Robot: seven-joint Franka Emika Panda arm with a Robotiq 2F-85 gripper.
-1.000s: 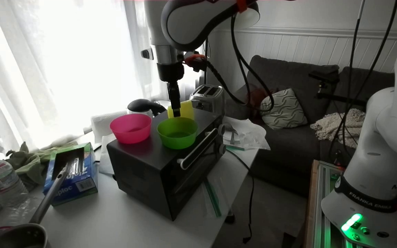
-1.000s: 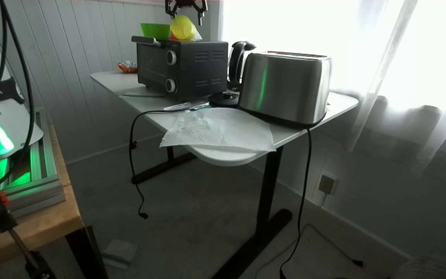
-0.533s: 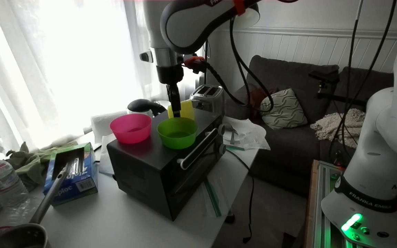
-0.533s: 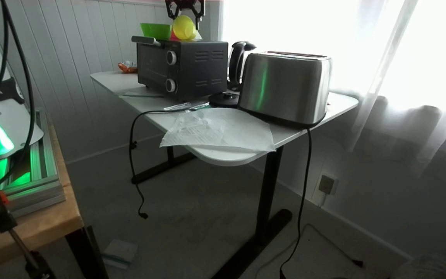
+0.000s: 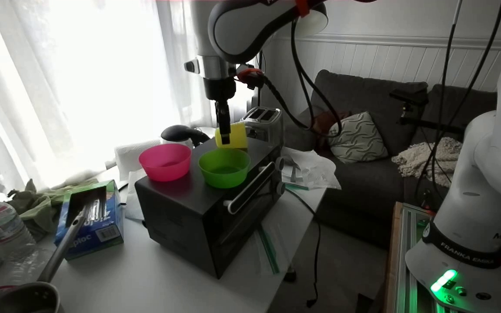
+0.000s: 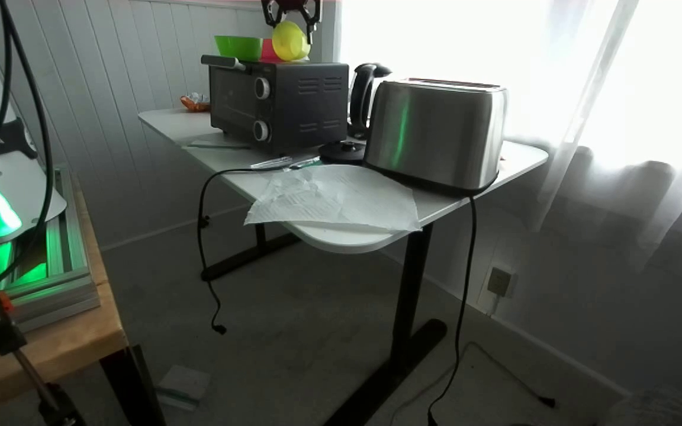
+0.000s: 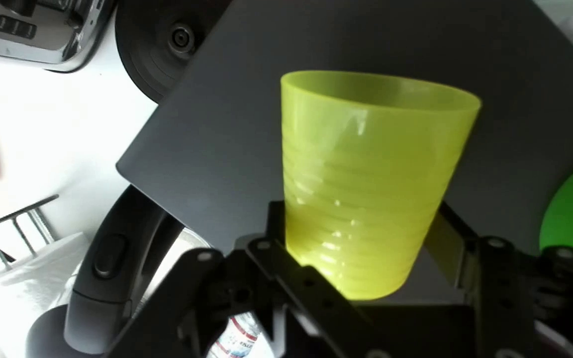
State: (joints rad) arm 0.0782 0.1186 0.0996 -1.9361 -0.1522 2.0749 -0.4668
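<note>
Here, over the oven (image 6: 289,106), the hand (image 7: 361,226) grips a tipped yellow cup (image 7: 368,189) from both sides, probably because it could roll.

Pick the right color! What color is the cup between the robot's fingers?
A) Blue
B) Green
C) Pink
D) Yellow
D: the wrist view shows the yellow cup between the fingers of the gripper, while in an exterior view the pink bowl and the green bowl sit apart from it on the toaster oven.
</note>
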